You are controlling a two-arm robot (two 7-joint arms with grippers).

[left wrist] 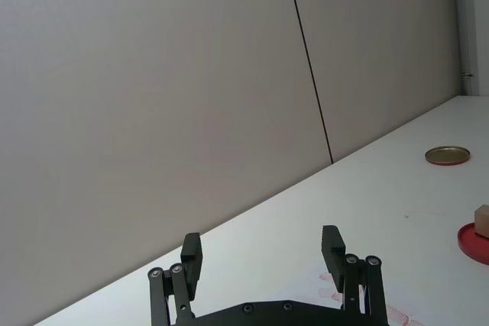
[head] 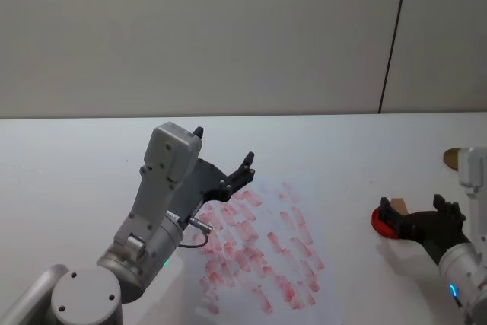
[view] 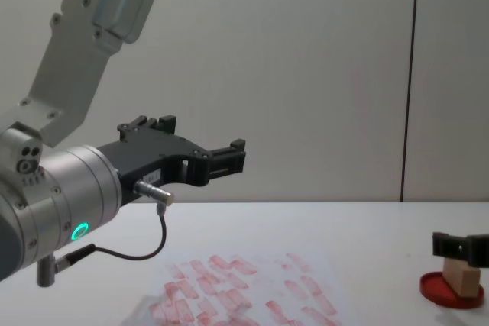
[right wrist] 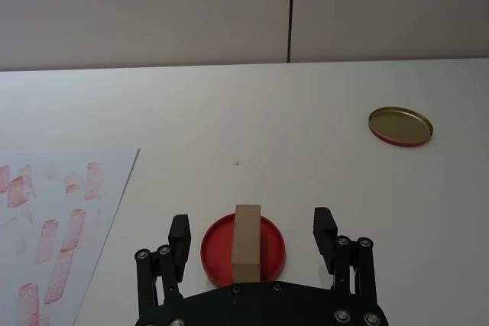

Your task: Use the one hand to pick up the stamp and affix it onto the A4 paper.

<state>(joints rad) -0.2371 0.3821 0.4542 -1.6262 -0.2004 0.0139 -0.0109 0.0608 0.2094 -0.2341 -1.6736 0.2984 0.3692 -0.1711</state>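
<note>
Stamp stands on the red ink pad, framed by the spread fingers of your right hand. Close squarely on its side faces, then lift straight up. Left hand hovers released above the A4 paper's edge.

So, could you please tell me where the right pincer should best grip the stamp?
Take the stamp by its two long side faces, above the red ink pad under it. The open right pincer faces its narrow width, so straight in from the robot's side looks best.

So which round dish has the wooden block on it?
The red dish by the right gripper: the stamp stands on it. The gold lid farther off is bare.
</note>
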